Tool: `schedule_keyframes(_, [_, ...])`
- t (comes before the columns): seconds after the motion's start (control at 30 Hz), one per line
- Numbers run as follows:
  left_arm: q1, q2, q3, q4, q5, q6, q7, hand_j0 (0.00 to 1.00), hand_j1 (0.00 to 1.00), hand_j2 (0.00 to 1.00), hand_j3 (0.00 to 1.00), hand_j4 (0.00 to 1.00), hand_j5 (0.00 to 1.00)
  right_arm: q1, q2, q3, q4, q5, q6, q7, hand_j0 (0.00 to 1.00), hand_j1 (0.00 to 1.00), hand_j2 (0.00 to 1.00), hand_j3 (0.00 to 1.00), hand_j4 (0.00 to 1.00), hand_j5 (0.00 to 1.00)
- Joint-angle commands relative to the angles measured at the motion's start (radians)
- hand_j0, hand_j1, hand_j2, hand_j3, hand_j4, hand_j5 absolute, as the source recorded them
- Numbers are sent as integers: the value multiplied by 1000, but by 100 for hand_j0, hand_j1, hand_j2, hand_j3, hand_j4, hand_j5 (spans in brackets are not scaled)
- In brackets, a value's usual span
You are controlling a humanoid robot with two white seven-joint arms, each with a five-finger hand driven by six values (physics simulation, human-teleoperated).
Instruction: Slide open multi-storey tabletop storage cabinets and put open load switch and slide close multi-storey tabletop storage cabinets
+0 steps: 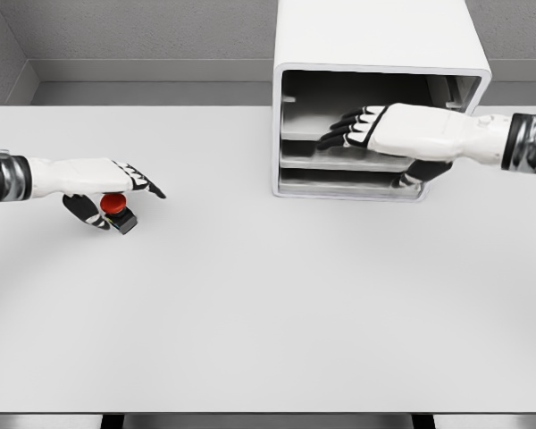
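Left hand [98,183], far left over the bench [268,304]: fingers extended toward the right, thumb curled under, the load switch [116,211] between thumb and fingers but not yet gripped. Switch has a red round button on a dark base and sits low, at or just above the bench surface; cannot tell which.

Right hand [375,130] reaches from the right into the open front of the white storage cabinet [375,54] at bench rear. Fingers held straight and close together, lying over a shelf; thumb below, near the lower shelf edge. Holds nothing.

No readable labels or writing anywhere.
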Motion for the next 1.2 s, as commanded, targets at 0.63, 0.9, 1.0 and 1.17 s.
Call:
schedule_keyframes(0.63, [21, 45, 1, -48, -4, 2, 0, 67, 67, 67, 67, 67, 67, -71, 104, 89, 176, 9, 180, 0, 100, 100, 100, 100, 100, 100])
schedule_keyframes(0.9, [21, 51, 1, -47, -7, 2, 0, 51, 51, 51, 51, 51, 51, -92, 125, 141, 198, 37, 137, 0, 100, 100, 100, 100, 100, 100])
schedule_keyframes(1.0, [21, 53, 1, -47, -7, 2, 0, 41, 41, 41, 41, 41, 41, -87, 124, 154, 147, 37, 136, 0, 100, 100, 100, 100, 100, 100])
schedule_keyframes(1.17, [20, 54, 1, -51, -5, 2, 0, 38, 38, 38, 38, 38, 38, -84, 104, 149, 98, 35, 104, 0, 100, 100, 100, 100, 100, 100])
